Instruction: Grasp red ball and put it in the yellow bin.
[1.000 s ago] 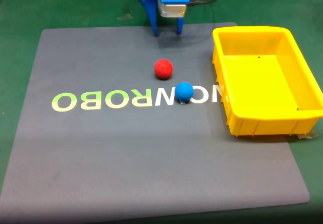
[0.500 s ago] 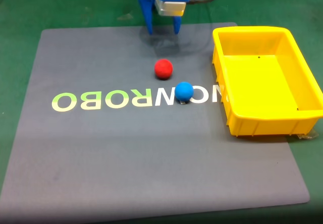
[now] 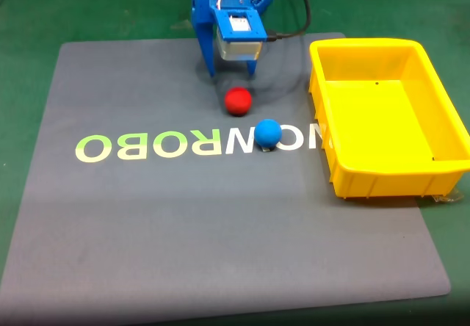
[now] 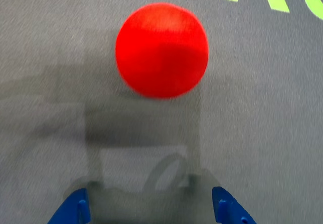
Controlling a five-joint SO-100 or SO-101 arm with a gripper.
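Observation:
The red ball [image 3: 237,100] rests on the grey mat, just behind the letters printed on it. My blue gripper [image 3: 230,71] hangs just behind the ball, open, with nothing between its fingers. In the wrist view the red ball [image 4: 161,49] lies ahead of the two blue fingertips [image 4: 70,211], which stand wide apart at the bottom edge, and the gripper [image 4: 150,211] touches nothing. The yellow bin [image 3: 440,102] stands on the right side of the mat with nothing visible inside it.
A blue ball [image 3: 268,132] of the same size sits on the mat lettering, close to the red ball's front right. The grey mat [image 3: 147,223] lies on a green table [image 3: 29,17]. A black cable [image 3: 297,6] trails behind the arm.
The gripper has come forward and down from the mat's back edge toward the red ball. Both balls and the bin stayed in place.

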